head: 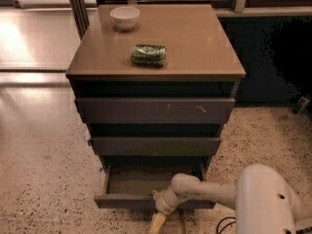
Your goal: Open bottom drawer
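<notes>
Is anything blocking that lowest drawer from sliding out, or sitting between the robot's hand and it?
Nothing visible does. The gripper is right at the front of the bottom drawer, which stands partly open. On the floor ahead of it there is only the robot's own arm.
</notes>
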You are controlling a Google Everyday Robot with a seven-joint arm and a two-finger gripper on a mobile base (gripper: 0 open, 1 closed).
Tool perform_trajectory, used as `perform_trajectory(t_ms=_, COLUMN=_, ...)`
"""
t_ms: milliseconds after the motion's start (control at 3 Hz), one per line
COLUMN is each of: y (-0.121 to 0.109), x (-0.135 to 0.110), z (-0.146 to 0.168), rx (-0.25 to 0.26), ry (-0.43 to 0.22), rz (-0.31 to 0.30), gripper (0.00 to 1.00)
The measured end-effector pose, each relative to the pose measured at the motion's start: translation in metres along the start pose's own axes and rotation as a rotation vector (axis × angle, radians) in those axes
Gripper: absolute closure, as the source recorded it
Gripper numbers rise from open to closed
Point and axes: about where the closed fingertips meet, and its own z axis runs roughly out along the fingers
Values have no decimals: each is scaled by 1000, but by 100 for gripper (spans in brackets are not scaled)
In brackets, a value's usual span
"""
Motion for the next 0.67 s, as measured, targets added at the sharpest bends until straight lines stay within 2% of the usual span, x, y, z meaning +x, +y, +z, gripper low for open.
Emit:
perform_trajectory(t_ms=333, y=19, x=5, z=1, rx=-38, ry=-2, rz=48, gripper=0)
perform_trajectory(t_ms=667, y=20, x=6, z=5, rx=-51, ry=-3, rz=50, gripper=0)
